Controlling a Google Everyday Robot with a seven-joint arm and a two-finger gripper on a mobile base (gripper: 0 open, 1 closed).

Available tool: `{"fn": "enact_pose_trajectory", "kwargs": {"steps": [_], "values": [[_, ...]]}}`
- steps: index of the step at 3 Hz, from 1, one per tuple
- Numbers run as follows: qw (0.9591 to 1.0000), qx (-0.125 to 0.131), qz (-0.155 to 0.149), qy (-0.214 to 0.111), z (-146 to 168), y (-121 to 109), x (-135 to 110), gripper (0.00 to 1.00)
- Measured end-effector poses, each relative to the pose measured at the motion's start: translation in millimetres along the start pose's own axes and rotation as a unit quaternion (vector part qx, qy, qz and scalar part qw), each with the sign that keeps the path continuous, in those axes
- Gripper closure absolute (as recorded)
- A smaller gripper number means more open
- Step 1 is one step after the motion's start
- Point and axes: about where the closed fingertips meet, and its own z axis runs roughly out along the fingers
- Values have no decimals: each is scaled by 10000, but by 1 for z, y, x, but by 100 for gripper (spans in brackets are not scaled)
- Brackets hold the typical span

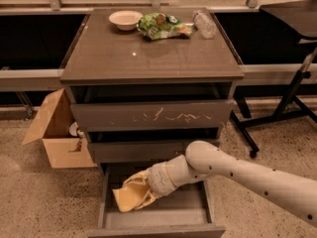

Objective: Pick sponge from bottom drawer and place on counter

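So the gripper (140,194) is down inside the bottom drawer (188,213), fingers clamped around the one sponge (124,201). The sponge pokes out to the gripper's left, tilted, and looks raised a bit off the drawer floor, though I can't tell for sure. The arm (237,170) runs off to the right of the gripper and out over the drawer's right side.

Three drawers total, all pulled open at least a little. Straight above the gripper is the plain middle drawer (133,151), then the scratched drawer (148,115) above that. Up and to the left of the gripper, one open cardboard box (52,133) sits on the floor beside the cabinet.

Way above the gripper is the counter (148,53), with three things along its far edge: one white bowl (125,19), one green snack bag (161,26) and one clear plastic bottle (204,24) lying on its side.
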Motion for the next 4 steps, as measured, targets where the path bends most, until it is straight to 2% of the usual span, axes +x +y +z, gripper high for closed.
{"fn": "enact_pose_trajectory", "kwargs": {"steps": [2,3,4], "values": [[9999,100,-28,-64,-12,-6,-5,100],[9983,543,-68,-192,-75,-39,-30,100],[9961,863,-98,-164,-126,-72,-50,100]]}}
